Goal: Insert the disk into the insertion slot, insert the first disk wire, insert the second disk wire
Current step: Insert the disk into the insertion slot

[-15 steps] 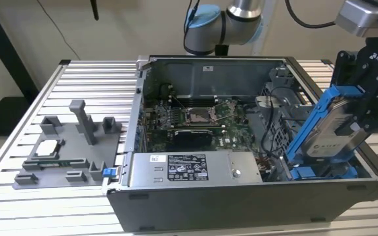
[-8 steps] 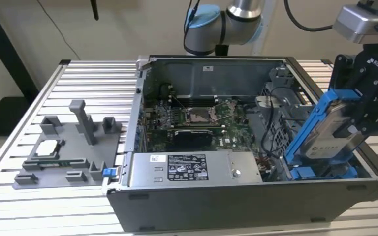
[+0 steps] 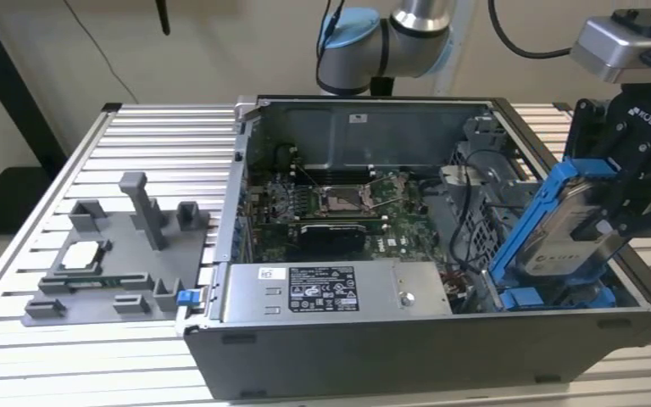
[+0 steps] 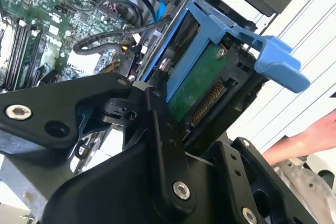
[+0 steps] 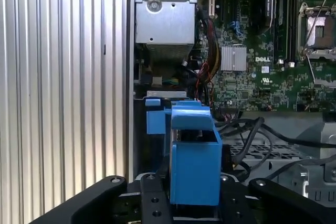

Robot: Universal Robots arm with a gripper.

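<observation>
Gripper (image 3: 603, 220) releasing the disk (image 3: 561, 242), which is tilted at right of the exterior view, lower end at the insertion slot (image 3: 535, 298) lower right, apparently not yet seated; both wire insertions left to do.

Grey fixture (image 3: 133, 254) (beside open case (image 3: 416, 360))

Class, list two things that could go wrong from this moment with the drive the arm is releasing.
1. The disk is tilted at the insertion slot; its blue carrier might jam on the slot's edge.
2. Loose black cables lie close beside the disk and might get snagged or pinched.
</observation>
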